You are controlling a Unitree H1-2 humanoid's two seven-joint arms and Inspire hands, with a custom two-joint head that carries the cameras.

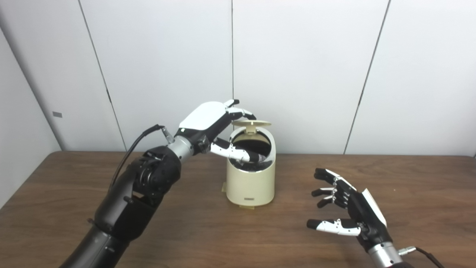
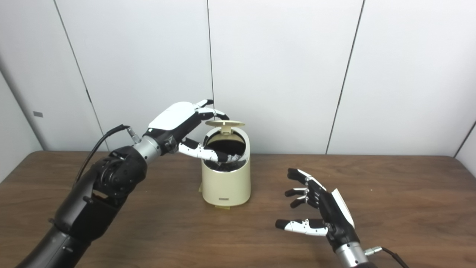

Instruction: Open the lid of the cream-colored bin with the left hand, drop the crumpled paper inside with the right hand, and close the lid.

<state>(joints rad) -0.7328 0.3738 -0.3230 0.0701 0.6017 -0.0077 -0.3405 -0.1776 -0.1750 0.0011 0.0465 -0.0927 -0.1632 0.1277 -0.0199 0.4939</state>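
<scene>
The cream-colored bin (image 1: 251, 182) stands upright in the middle of the wooden table (image 1: 238, 238). Its round lid (image 1: 254, 123) is swung up and lies nearly level above the dark opening. My left hand (image 1: 208, 119) hovers at the bin's upper left with its fingers spread; the fingertips (image 1: 245, 112) rest on the lid's left edge and the thumb reaches across the opening. A pale crumpled shape, likely the paper (image 2: 233, 158), shows inside the bin behind the thumb. My right hand (image 1: 349, 208) hangs open and empty above the table, to the bin's right and nearer to me.
White wall panels (image 1: 297, 74) rise right behind the table's far edge. A black cable (image 1: 134, 149) loops off the left wrist. Bare wood lies between the bin and the right hand.
</scene>
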